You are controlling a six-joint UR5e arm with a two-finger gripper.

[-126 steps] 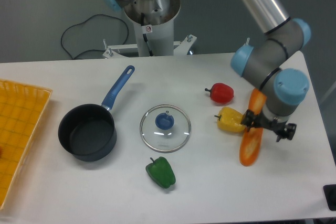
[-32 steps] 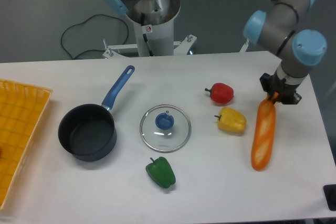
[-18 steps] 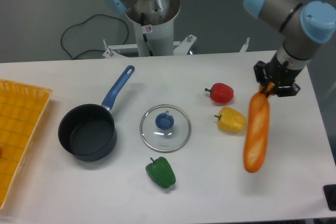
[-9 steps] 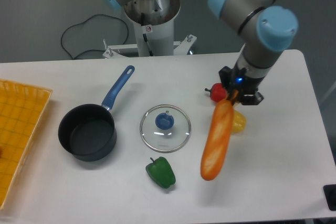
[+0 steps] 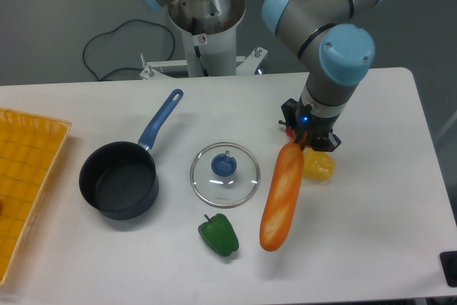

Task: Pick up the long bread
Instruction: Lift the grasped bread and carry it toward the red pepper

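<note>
The long bread (image 5: 280,196) is an orange-brown toy baguette held nearly level above the table, its free end near the green pepper. My gripper (image 5: 303,137) is shut on its other end, right of the glass lid. The fingers are mostly hidden by the wrist and the bread's top.
A yellow pepper (image 5: 319,166) lies just right of the bread, and a red pepper is almost hidden behind my wrist. A green pepper (image 5: 220,234) sits at the front. The glass lid (image 5: 224,174), a dark pot with a blue handle (image 5: 121,178) and an orange tray (image 5: 21,183) lie to the left.
The bread was lifted off the table at the right side and carried left with my gripper. It now is held between the lid and the yellow pepper.
</note>
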